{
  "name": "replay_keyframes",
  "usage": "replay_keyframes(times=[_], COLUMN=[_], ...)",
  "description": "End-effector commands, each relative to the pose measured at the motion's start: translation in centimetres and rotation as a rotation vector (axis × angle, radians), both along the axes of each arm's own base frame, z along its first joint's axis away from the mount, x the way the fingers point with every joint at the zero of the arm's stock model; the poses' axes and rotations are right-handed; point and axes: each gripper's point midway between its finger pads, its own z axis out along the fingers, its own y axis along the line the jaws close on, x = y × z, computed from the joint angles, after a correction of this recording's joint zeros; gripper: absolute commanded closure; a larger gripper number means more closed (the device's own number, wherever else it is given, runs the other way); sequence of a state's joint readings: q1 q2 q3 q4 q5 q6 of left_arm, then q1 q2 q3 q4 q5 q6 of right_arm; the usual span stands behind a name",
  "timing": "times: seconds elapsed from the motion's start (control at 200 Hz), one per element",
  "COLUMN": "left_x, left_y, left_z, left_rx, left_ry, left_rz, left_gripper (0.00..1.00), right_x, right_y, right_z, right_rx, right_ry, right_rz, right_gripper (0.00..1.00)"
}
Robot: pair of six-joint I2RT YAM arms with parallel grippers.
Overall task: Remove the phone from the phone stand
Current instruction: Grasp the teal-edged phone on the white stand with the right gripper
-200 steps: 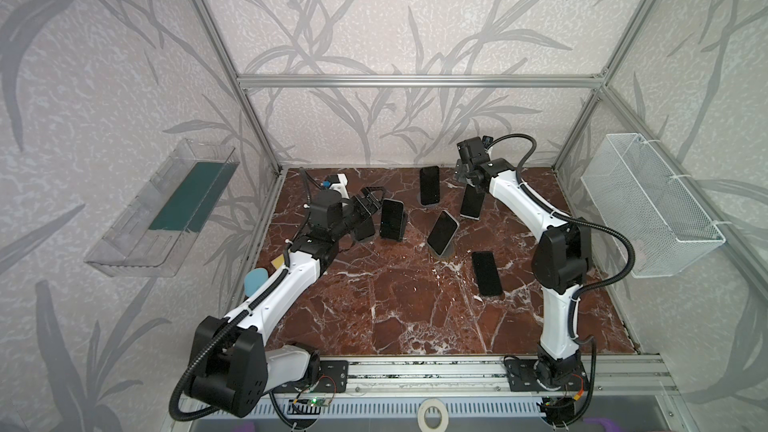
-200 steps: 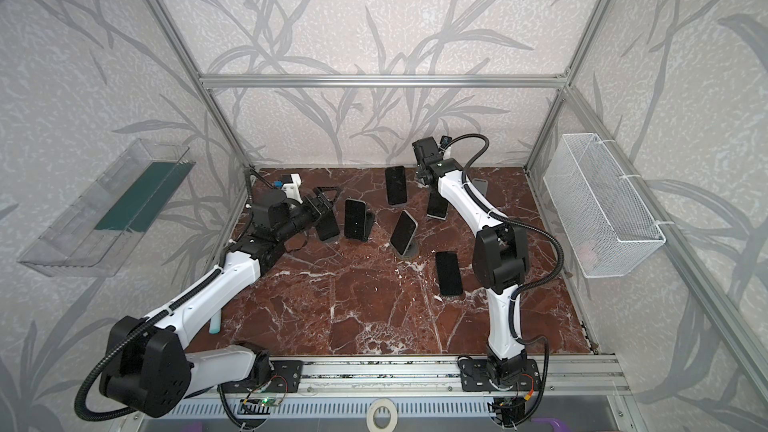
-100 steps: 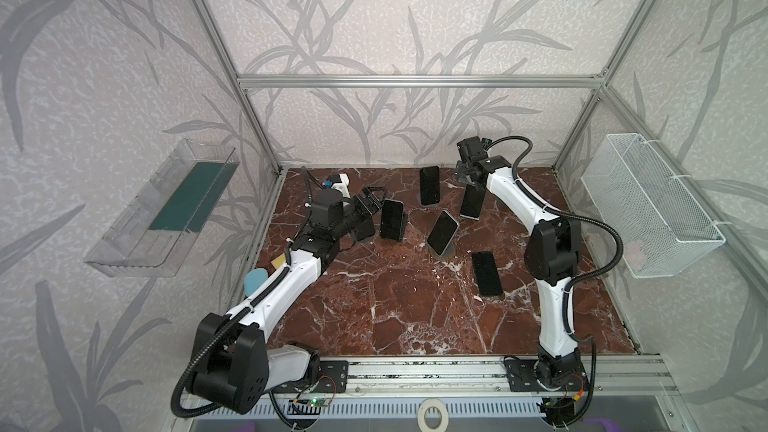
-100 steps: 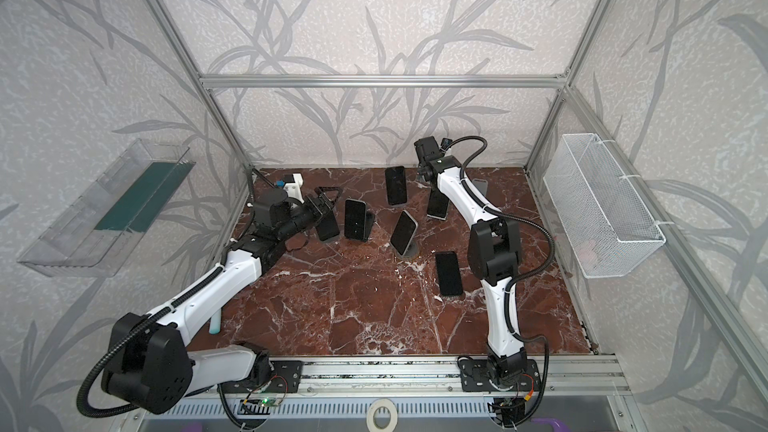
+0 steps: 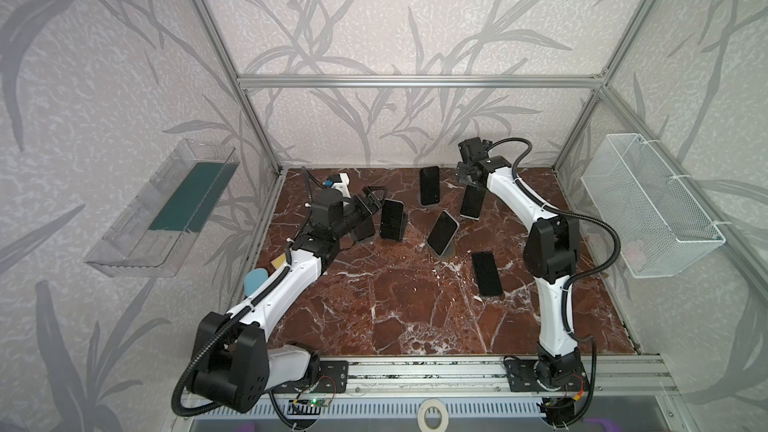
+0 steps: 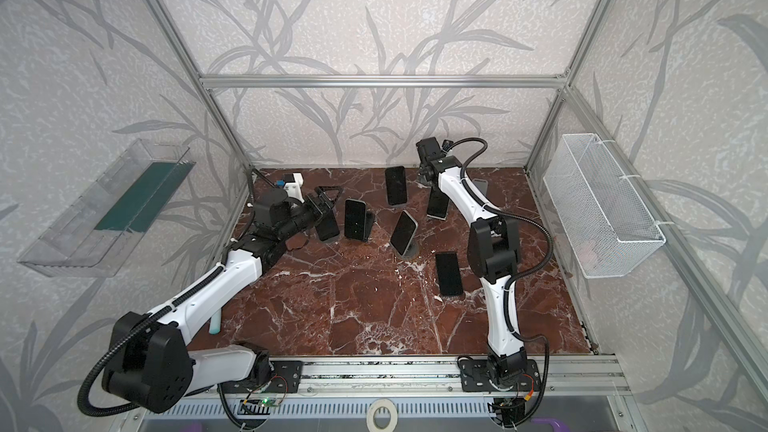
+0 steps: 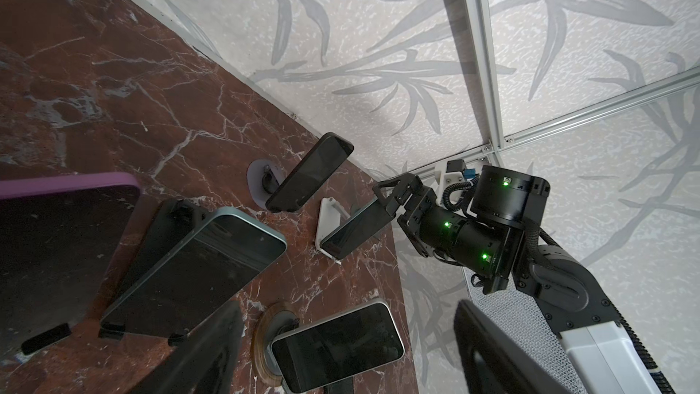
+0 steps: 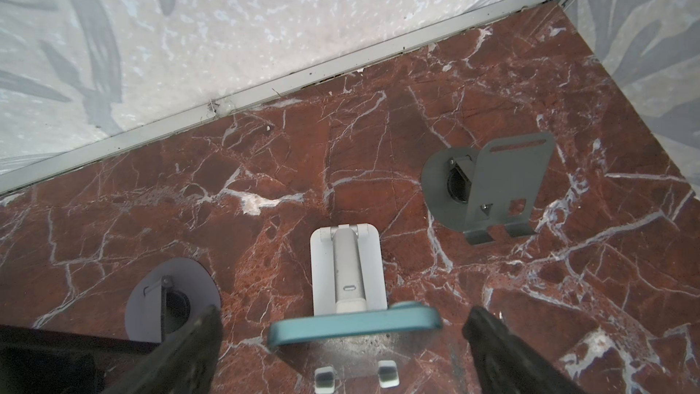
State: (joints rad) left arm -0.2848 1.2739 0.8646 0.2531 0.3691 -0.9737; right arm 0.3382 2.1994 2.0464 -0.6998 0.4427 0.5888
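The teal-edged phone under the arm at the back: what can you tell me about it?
The teal-edged phone has a dark, blank screen and leans back on a white stand, its lower edge resting on two small hooks, at the back of the table. The right gripper straddles its top edge, open, neither finger touching it.

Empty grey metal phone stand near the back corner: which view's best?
Right wrist view: the empty grey metal phone stand is whole and unobstructed. A top view shows only a sliver behind the right arm. Left wrist view doesn't show it.
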Motion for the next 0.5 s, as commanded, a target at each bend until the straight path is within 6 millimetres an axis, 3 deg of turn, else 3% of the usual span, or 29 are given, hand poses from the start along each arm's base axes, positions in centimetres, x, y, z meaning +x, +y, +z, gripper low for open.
replay_keyframes(times=[0.0,0.315,0.495], left_x=[0.1,0.3,0.3], left_y=[0.1,-0.1,-0.1], left_z=[1.7,1.3,1.3], left_rx=[-0.032,-0.039,-0.039], left_ry=[-0.056,-0.039,-0.041], left_rz=[-0.001,-0.012,-0.01], left_gripper=[0.13,0.12,0.13], right_x=[0.4,0.2,0.2], right_y=[-0.1,0.0,-0.4], right_z=[-1.5,-2.7,-3.0], right_rx=[-0.015,-0.012,-0.022], right_ry=[0.019,0.016,0.013], right_rz=[0.01,0.037,0.023], right_gripper=[0.02,0.14,0.16])
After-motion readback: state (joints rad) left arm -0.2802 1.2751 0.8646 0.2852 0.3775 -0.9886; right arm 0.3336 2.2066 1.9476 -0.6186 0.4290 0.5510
